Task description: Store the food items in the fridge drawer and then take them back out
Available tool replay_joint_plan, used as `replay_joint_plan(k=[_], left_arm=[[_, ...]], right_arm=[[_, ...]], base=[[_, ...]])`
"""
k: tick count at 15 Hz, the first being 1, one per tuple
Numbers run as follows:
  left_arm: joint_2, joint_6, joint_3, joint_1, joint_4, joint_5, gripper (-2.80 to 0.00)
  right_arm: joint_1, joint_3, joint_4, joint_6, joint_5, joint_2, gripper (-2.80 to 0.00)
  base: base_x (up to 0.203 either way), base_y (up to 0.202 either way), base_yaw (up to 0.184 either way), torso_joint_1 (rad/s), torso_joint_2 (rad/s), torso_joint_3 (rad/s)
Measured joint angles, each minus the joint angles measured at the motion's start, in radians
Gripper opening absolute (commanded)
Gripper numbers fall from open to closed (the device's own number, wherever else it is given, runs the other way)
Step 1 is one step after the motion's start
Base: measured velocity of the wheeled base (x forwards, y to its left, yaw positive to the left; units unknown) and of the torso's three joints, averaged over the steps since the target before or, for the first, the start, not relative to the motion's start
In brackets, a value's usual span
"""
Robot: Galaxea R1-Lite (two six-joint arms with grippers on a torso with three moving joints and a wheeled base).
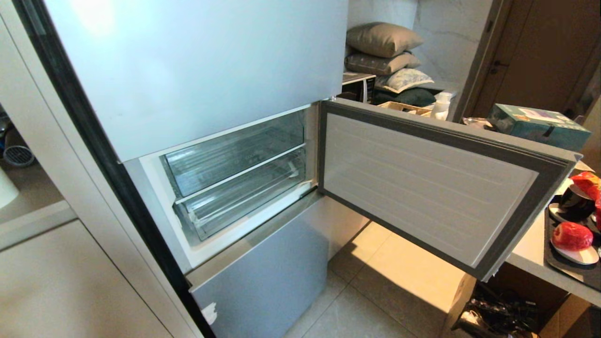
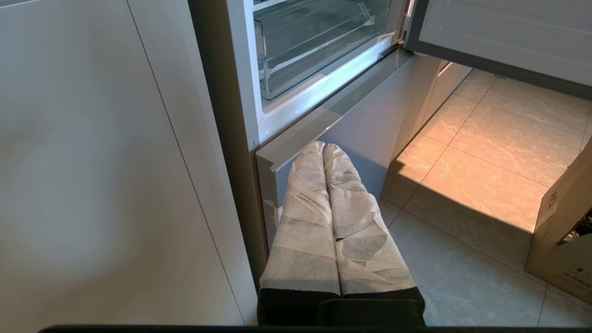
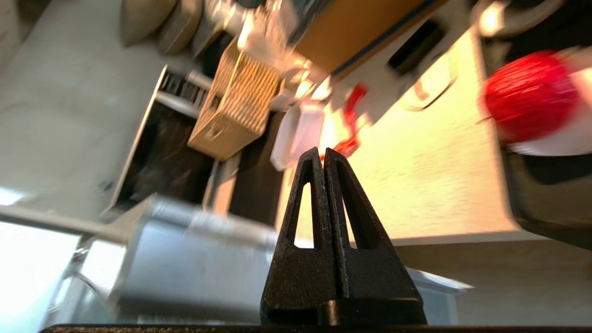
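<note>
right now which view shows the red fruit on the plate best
The head view: the fruit sits sharp and whole on its white plate at the right edge. The right wrist view catches it only as a blur. The left wrist view misses it.

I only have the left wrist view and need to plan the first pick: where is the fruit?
Observer: A red fruit sits on a white plate on the table at the robot's right, past the open fridge door.
Operator: Is the right gripper holding anything?
Observer: No. The right gripper is shut and empty, pointing toward the table top, apart from the fruit.
Operator: Anything in the upper drawer?
Observer: The upper drawer is pushed in and looks empty.
</note>
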Motion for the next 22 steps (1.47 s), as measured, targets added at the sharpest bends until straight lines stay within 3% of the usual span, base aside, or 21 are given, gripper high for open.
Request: replay_joint_plan(k=[6, 10, 17, 22], left_arm=[[0.000, 0.000, 0.000, 0.000, 0.000, 0.000, -2.80], [0.000, 0.000, 0.000, 0.000, 0.000, 0.000, -2.80], [0.000, 0.000, 0.000, 0.000, 0.000, 0.000, -2.80], [0.000, 0.000, 0.000, 0.000, 0.000, 0.000, -2.80]], right_arm=[[0.002, -0.161, -0.002, 0.091, 0.295, 0.184, -2.80], [0.017, -0.181, -0.001, 0.098, 0.418, 0.221, -2.80], [0.049, -0.193, 0.001, 0.098, 0.527, 0.248, -2.80], [0.052, -0.141, 0.004, 0.096, 0.563, 0.213, -2.80]], base=[[0.000, 0.000, 0.000, 0.000, 0.00, 0.000], [0.000, 0.000, 0.000, 0.000, 0.00, 0.000], [0.000, 0.000, 0.000, 0.000, 0.00, 0.000], [0.000, 0.000, 0.000, 0.000, 0.00, 0.000]])
